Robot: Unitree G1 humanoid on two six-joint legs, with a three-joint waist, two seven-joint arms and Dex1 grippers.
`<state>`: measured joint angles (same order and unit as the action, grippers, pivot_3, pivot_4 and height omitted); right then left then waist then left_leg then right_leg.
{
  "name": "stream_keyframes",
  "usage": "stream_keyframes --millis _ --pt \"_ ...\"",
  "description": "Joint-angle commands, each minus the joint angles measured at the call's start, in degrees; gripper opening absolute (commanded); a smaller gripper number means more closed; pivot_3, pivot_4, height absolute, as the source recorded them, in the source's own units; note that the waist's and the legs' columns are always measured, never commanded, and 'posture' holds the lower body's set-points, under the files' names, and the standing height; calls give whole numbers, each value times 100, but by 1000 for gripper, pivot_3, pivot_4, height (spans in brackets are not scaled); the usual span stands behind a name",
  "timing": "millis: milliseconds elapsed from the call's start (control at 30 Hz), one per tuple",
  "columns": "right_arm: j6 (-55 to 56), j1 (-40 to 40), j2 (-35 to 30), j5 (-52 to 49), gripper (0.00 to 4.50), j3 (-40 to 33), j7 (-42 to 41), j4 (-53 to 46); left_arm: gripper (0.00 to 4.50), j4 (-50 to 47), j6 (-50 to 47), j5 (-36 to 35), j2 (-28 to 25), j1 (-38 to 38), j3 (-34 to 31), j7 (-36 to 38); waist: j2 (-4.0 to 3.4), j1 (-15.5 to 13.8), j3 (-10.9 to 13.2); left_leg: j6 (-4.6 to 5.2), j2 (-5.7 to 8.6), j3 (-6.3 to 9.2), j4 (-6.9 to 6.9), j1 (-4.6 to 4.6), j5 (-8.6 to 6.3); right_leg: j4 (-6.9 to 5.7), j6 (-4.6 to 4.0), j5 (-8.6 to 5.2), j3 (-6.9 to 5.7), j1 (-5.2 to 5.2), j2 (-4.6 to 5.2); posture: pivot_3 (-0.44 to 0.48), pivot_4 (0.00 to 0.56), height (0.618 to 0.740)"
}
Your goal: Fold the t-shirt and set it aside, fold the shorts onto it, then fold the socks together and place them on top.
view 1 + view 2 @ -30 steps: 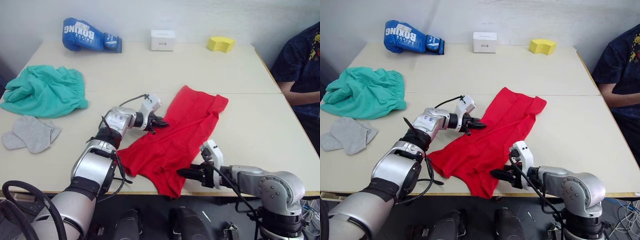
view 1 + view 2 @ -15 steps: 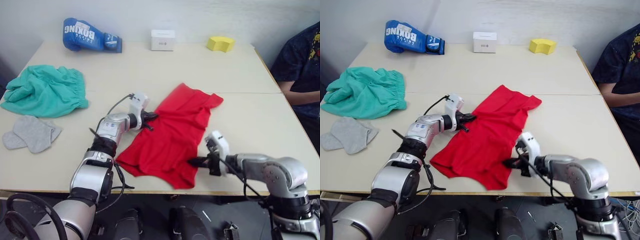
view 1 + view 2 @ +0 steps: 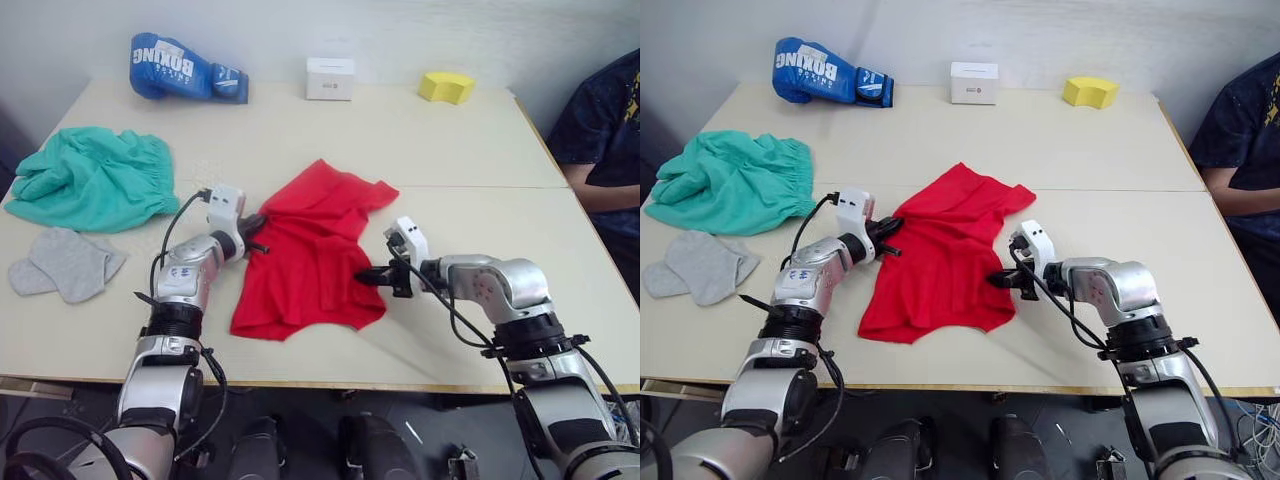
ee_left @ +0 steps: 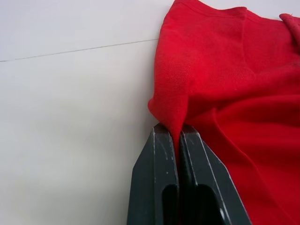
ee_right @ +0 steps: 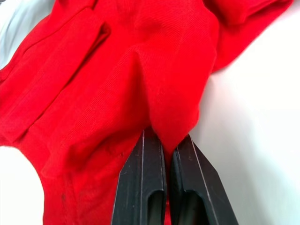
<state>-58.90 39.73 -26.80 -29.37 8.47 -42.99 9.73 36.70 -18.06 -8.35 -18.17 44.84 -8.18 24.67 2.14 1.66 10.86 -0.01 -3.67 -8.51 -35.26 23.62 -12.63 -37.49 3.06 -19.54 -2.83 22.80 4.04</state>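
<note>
My left gripper [image 3: 252,222] and my right gripper [image 3: 372,277] are each clamped on an edge fold of the red t-shirt [image 3: 305,250], which lies crumpled at the centre of the table [image 3: 480,150]. Each pinch holds little cloth, so I think an uneven pull may slip one side and skew the fold.

T-shirt [image 3: 310,250] at frame centre on table [image 3: 500,300], left gripper [image 3: 258,222] at its left edge, right gripper [image 3: 366,277] at its right edge. Shorts [image 3: 90,178] upper left, socks [image 3: 65,263] below them. Boxing glove [image 3: 185,68], box [image 3: 329,78], sponge [image 3: 446,86] along top.
</note>
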Motion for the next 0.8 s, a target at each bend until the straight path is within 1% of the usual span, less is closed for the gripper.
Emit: stream_keyframes --millis 33,100,133,167,267,333,400,467,533,567,600,633,700,800 --pt "119 25 -26 120 48 97 -189 -14 0 -77 58 -146 -129 98 11 407 0 1 0 0 0 0 1 1 -1 1 0 0 0 0 1 0 150 740" --pt "306 0 25 152 48 -71 -132 -8 0 -308 -227 -215 -225 -40 153 802 -1 12 0 -1 0 -1 1 3 -2 3 0 0 -1 1 1 0 150 740" --pt "284 -6 51 110 48 -216 -71 -11 0 -412 -334 -175 -280 -117 179 802 -1 16 0 -2 0 -2 1 4 -3 4 0 0 -1 2 1 0 150 740" --pt "250 -49 -14 39 258 -266 -181 -114 232 -508 -447 -128 -341 -183 184 745 -1 20 1 -2 0 -3 2 4 -3 4 0 0 -1 3 0 0 150 740" --pt "697 -393 -468 -43 1037 -277 -871 -729 964 -972 -614 -145 -603 -462 126 806 -2 7 1 -3 -1 -2 6 6 -4 5 0 0 0 7 0 0 150 740" --pt "1024 -660 -856 -34 1712 -354 -1259 -1031 1596 -1455 -604 -201 -837 -733 32 888 -3 19 2 -3 -1 -2 7 10 -6 9 0 0 1 9 0 0 150 740" --pt "1878 -1023 -1277 196 2425 -382 -1754 -1208 2251 -2010 -619 -366 -1149 -1109 -1 1277 -3 19 2 -2 -1 -4 8 10 -10 13 0 0 2 9 0 0 150 740" --pt "3093 -1318 -1534 594 3125 -514 -1954 -1058 2909 -2447 -329 -361 -1674 -1621 129 1948 -3 25 2 -3 -1 -4 10 9 -13 16 0 0 2 9 0 0 150 740" --pt "4791 -1447 -1628 1251 3891 -553 -1862 -543 3608 -2529 608 -67 -2233 -2065 288 2484 -5 47 3 -10 -3 -10 13 3 -15 17 -1 -1 4 8 -3 0 150 740" --pt "5825 -1461 -1677 1612 4153 -519 -1870 -194 3851 -2396 1165 170 -2537 -2221 391 2652 -6 55 4 -36 -3 -13 14 -2 -30 17 -3 -2 5 6 -3 0 150 740" --pt "6713 -1457 -1733 1921 4469 -472 -1880 151 4161 -2231 1777 366 -2801 -2342 480 2819 -8 60 6 -39 -2 -18 14 -8 -33 16 -3 -2 5 5 -3 0 150 740" --pt "7705 -1407 -1768 2203 4500 -397 -1930 540 4470 -2007 2447 527 -3032 -2408 561 2973 -12 63 9 -36 -2 -19 15 -9 -33 16 -4 -2 5 4 -3 0 150 740" --pt "9128 -1248 -1743 2587 4500 -235 -1961 1237 4470 -1569 3529 651 -3259 -2389 650 3192 -14 70 10 -27 -2 -21 17 -15 -38 18 -8 -1 6 2 -1 0 150 740" --pt "10517 -921 -1552 3014 4500 28 -1837 2075 4470 -985 4827 776 -3427 -2240 874 3556 -26 104 15 -22 -1 -23 24 -34 -42 24 -12 -1 9 -18 8 0 150 740"
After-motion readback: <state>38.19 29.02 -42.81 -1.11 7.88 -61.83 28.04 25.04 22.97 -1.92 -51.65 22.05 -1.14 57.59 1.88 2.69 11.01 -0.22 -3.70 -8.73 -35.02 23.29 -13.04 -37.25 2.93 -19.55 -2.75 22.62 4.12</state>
